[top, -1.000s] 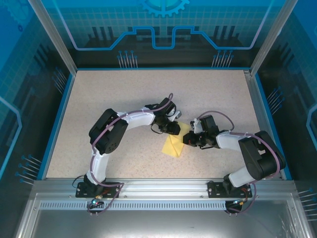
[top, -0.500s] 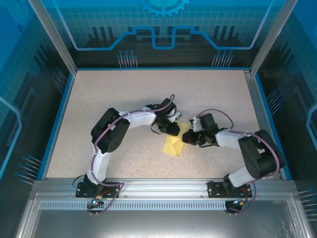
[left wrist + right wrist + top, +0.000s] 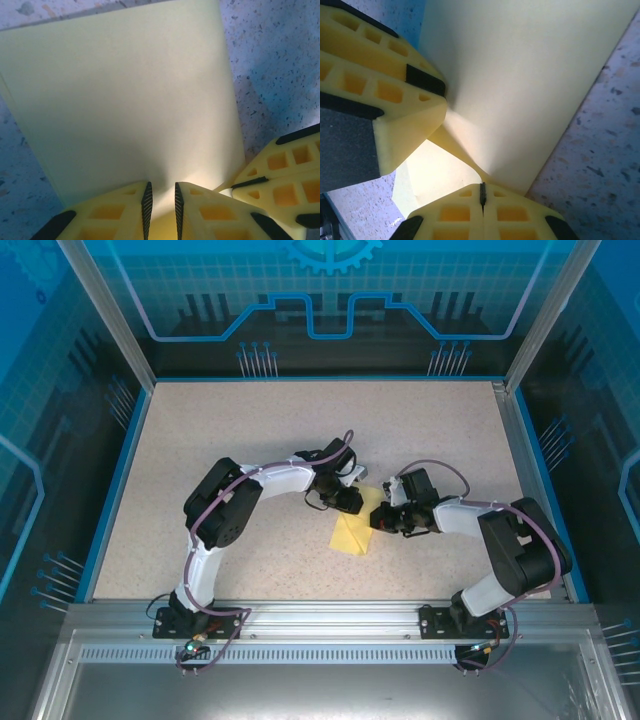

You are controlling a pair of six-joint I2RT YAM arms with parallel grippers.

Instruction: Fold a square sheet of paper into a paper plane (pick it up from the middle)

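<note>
Pale yellow paper sheet [image 3: 352, 530], partly folded, smooth.

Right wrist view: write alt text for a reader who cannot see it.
The right gripper, shut, pinches the edge of the pale yellow square sheet of paper above a speckled table. The left gripper touches the sheet at the left.

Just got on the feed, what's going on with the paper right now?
Both arms are bent in over the middle of the table, working the square sheet of paper from opposite sides. The right gripper is shut, its fingers pressed together at the paper's edge. The left gripper sits at the sheet with a narrow gap between its fingers, and the right gripper's fingers are just beside it. The pale yellow sheet has a raised flap between the two grippers; no finished plane yet.
</note>
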